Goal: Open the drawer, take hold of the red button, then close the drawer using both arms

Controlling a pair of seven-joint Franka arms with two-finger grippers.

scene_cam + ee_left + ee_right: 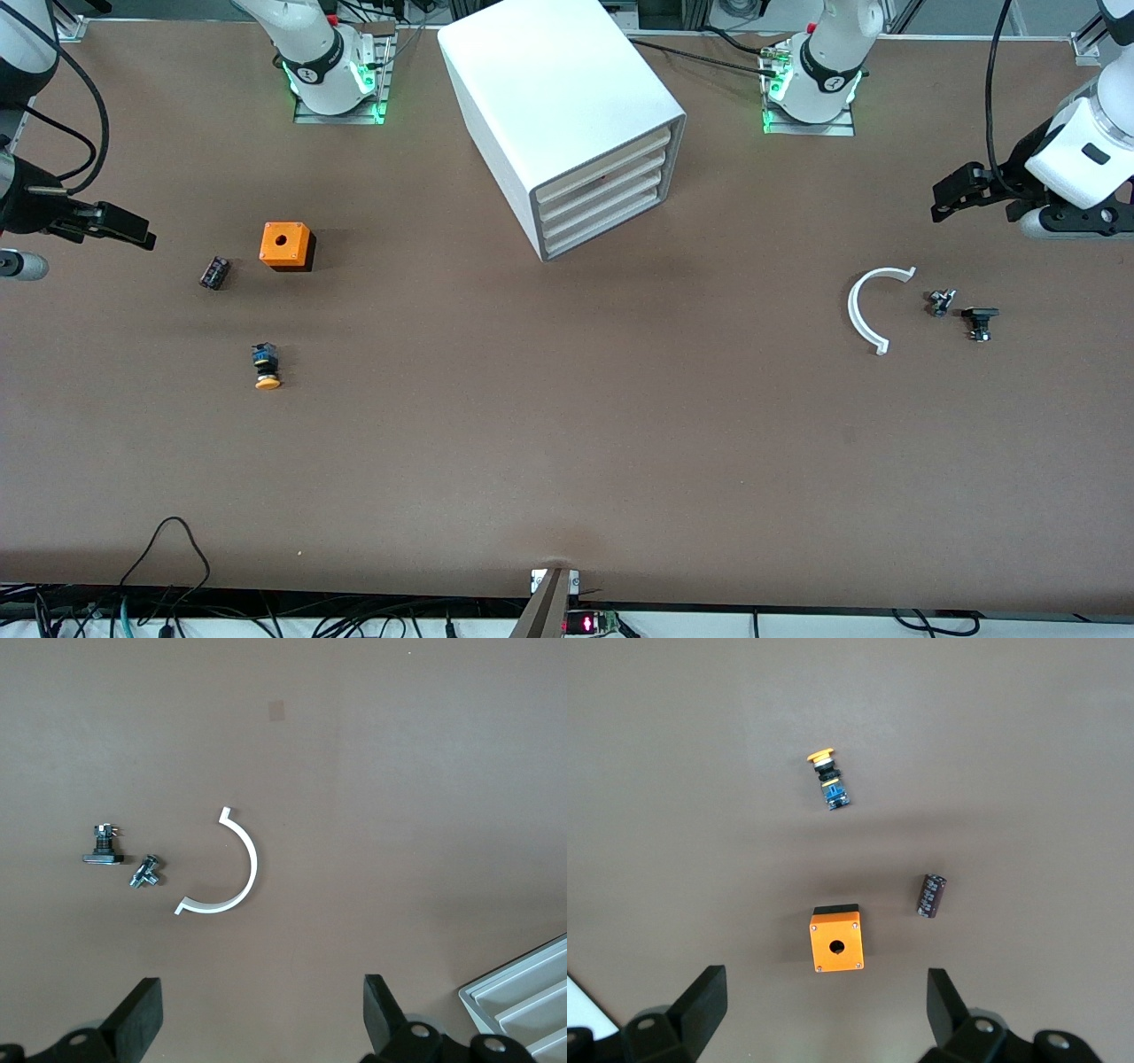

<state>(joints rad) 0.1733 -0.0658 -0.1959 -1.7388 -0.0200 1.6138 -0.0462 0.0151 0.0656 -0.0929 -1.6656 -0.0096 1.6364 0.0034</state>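
The white cabinet [567, 115] stands at the middle of the table near the robots' bases. Its four white drawers [611, 199] are all shut; a corner of them shows in the left wrist view [523, 1001]. The red-capped button is hidden. My left gripper [952, 197] hangs open and empty over the left arm's end of the table; the left wrist view [261, 1019] shows bare table between its jaws. My right gripper [124, 229] hangs open and empty over the right arm's end; in the right wrist view [826, 1014] it is above the orange cube.
Toward the right arm's end lie an orange cube with a hole [285, 245] [835, 943], a dark cylinder [214, 272] [931, 895] and an orange-yellow-capped button [266, 366] [830, 780]. Toward the left arm's end lie a white arc [868, 306] [235, 873] and two small dark parts [940, 302] [979, 321].
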